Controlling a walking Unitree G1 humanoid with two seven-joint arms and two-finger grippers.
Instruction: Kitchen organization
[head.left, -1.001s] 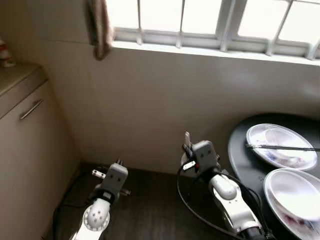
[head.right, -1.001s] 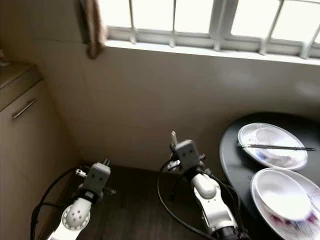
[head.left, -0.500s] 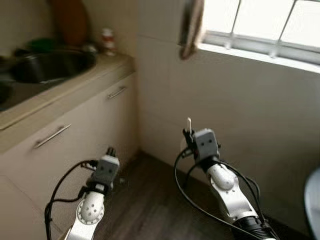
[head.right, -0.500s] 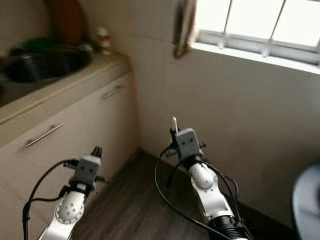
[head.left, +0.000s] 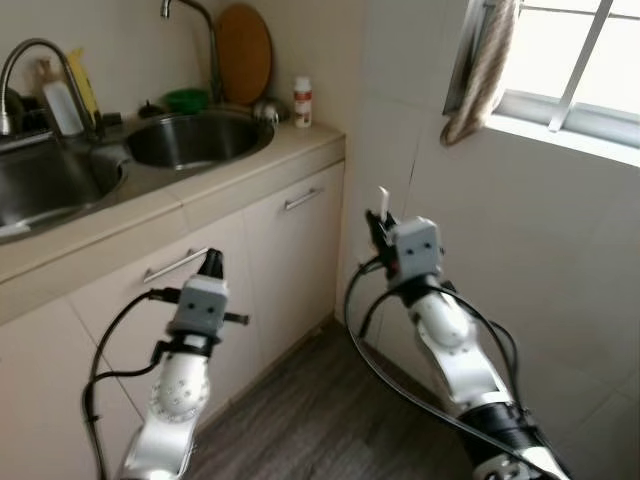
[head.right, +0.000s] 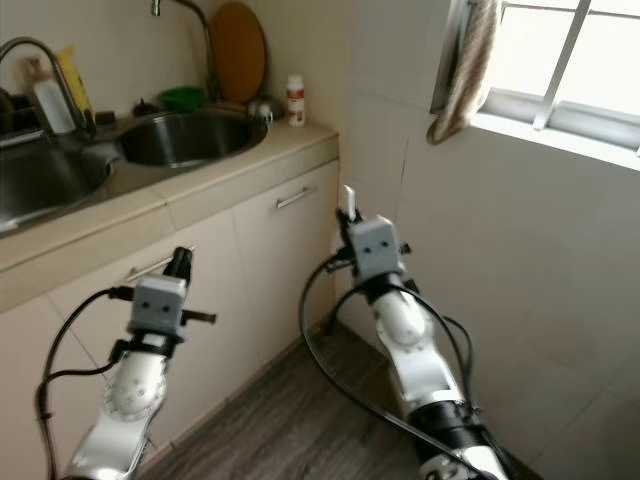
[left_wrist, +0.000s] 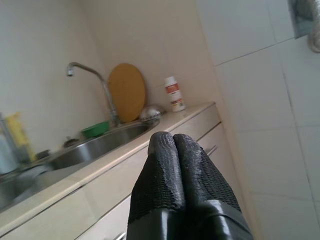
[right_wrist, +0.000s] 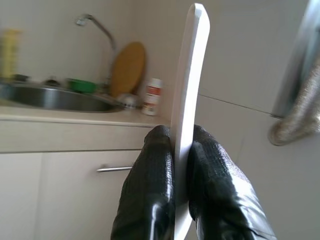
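Observation:
My right gripper (head.left: 381, 226) is raised in front of me, shut on a thin white flat utensil (right_wrist: 189, 90) that sticks up past its fingertips (right_wrist: 159, 137); the utensil (head.left: 383, 199) stands upright. My left gripper (head.left: 212, 263) is held lower on the left, its fingers (left_wrist: 162, 145) pressed together with nothing between them. Beyond both lies a beige kitchen counter (head.left: 250, 165) with a round steel sink (head.left: 268, 140) and a tall faucet (head.left: 203, 28).
Around the sink stand a round wooden board (head.left: 245, 52), a white bottle with a red label (head.left: 302, 101) and a green bowl (head.left: 187, 99). A second sink (head.left: 45, 185) lies further left. Cabinet doors with bar handles (head.left: 301, 198) face me. A cloth (head.left: 482, 70) hangs by the window. The floor (head.left: 300, 420) is dark wood.
The camera has swung left: the dark table with plates has left the picture and the sink counter has come in. Both arms have risen, the right still holding the white utensil.

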